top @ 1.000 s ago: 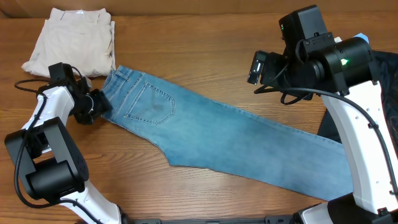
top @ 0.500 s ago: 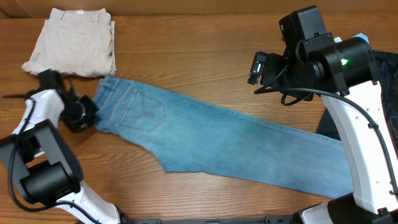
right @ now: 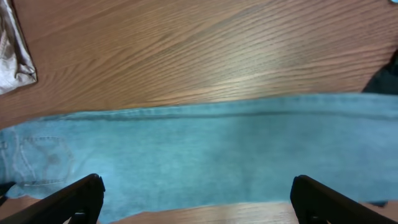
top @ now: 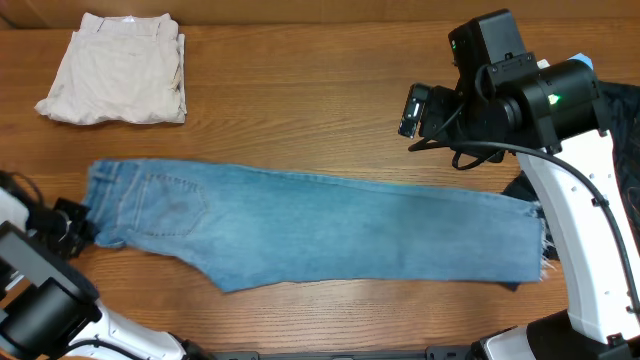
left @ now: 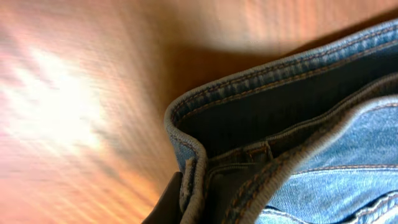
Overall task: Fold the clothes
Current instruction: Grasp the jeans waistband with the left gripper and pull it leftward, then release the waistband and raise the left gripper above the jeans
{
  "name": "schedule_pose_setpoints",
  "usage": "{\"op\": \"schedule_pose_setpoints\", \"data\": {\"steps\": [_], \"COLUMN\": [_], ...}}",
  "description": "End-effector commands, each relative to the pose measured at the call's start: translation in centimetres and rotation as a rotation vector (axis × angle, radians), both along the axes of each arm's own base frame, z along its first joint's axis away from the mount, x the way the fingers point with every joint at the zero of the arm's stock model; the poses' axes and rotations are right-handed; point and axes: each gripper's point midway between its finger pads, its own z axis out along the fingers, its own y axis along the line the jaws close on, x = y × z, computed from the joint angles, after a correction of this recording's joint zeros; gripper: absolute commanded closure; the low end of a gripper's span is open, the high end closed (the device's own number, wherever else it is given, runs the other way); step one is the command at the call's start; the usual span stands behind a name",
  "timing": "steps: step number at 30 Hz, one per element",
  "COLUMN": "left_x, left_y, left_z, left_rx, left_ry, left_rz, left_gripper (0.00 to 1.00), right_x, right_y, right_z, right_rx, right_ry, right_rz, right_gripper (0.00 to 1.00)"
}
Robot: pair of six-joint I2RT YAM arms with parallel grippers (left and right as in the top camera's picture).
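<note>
The light-blue jeans (top: 320, 225) lie stretched out flat across the table, waistband at the left, leg hems at the right. My left gripper (top: 76, 226) is at the table's left edge, shut on the waistband. In the left wrist view the stitched waistband (left: 249, 93) curls up close to the camera, and a dark finger (left: 166, 204) presses its folded edge. My right gripper (top: 415, 110) hovers above the table behind the legs, open. In the right wrist view its fingers (right: 79, 198) stand wide apart over the jeans (right: 199, 146) and hold nothing.
Folded cream-beige trousers (top: 118, 68) lie at the back left corner, also seen in the right wrist view as beige trousers (right: 15, 56). Black garments (top: 626, 110) lie at the right edge beside the right arm. Bare wood shows behind and in front of the jeans.
My left gripper closed on the waistband and dragged it left and toward the front. The jeans swung from a diagonal to lying straight across the table. The right arm has not moved.
</note>
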Motion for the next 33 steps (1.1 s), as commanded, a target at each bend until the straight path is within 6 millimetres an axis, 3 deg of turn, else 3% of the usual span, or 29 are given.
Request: {"op": "schedule_pose_setpoints", "data": {"steps": [1, 4, 7, 11, 18, 23, 29, 33], "left_x": [-2.7, -3.2, -2.5, -0.8, 2.4, 5.0, 6.5, 7.3], "left_y": [3.0, 3.7, 3.5, 2.7, 1.8, 0.3, -0.8, -1.3], "left_z": [0.0, 0.1, 0.3, 0.8, 3.3, 6.5, 9.3, 11.1], "left_rx": [0.049, 0.040, -0.003, -0.048, -0.104, -0.179, -0.162, -0.134], "left_ry": [0.059, 0.039, -0.022, -0.103, -0.245, -0.377, -0.390, -0.408], "left_rz": [0.153, 0.202, 0.205, 0.166, 0.057, -0.030, -0.114, -0.149], "left_gripper": [0.96, 0.96, 0.94, 0.73, 0.52, 0.42, 0.41, 0.41], "right_x": [0.0, -0.1, -0.2, 0.3, 0.2, 0.0, 0.8, 1.8], "right_y": [-0.4, -2.4, -4.4, -7.2, -13.7, -15.8, -17.6, -18.7], "right_z": [-0.4, -0.9, -1.0, -1.0, -1.1, -1.4, -2.6, -4.7], "right_rx": [-0.020, -0.128, -0.197, -0.213, -0.206, -0.177, -0.179, -0.185], "right_ry": [0.018, 0.028, 0.036, 0.040, 0.079, 0.098, 0.131, 0.193], "right_rz": [-0.012, -0.053, -0.096, -0.178, -0.371, -0.406, -0.454, -0.472], "right_gripper": [0.00, 0.00, 0.00, 0.00, 0.00, 0.00, 0.00, 0.05]}}
